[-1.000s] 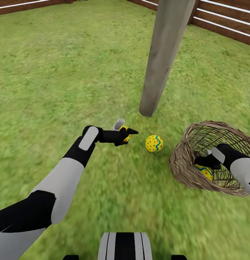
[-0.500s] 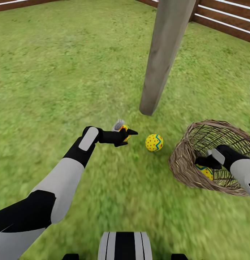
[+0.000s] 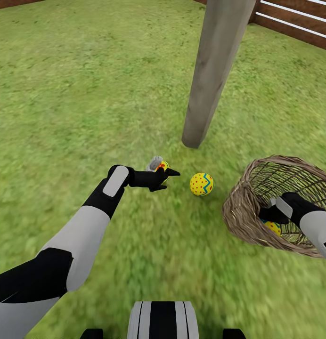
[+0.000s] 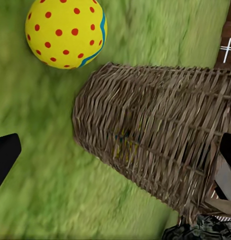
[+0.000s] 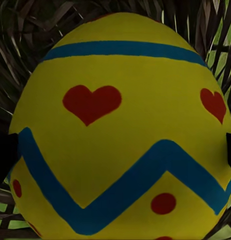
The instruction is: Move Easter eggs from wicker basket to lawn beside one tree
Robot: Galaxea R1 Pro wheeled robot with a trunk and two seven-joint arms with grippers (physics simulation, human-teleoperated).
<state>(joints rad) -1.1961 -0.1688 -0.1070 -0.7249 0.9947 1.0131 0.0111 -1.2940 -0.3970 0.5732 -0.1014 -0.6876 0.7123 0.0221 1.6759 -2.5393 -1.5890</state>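
A yellow red-dotted Easter egg [image 3: 201, 183] [image 4: 65, 32] lies on the lawn [image 3: 87, 94] close to the foot of the tree's pale trunk [image 3: 207, 89]. A second egg [image 3: 162, 165] sits right against my left gripper [image 3: 167, 173] [image 4: 117, 152], partly hidden by it; that gripper is open and the left wrist view has nothing between its fingers. The wicker basket [image 3: 238, 207] [image 4: 155, 145] lies tilted on the grass. My right gripper [image 3: 269, 215] [image 5: 115, 150] reaches inside it, open, its fingers flanking the third egg [image 3: 274, 228] [image 5: 120, 100].
A brown slat fence [image 3: 295, 19] runs along the far right of the garden. Open grass spreads to the left and in front of my base [image 3: 163, 320]. The trunk stands between the dotted egg and the fence.
The view has tilted down a little. The egg at my left gripper now shows higher, beyond the fingers. My right gripper has sunk slightly deeper into the basket.
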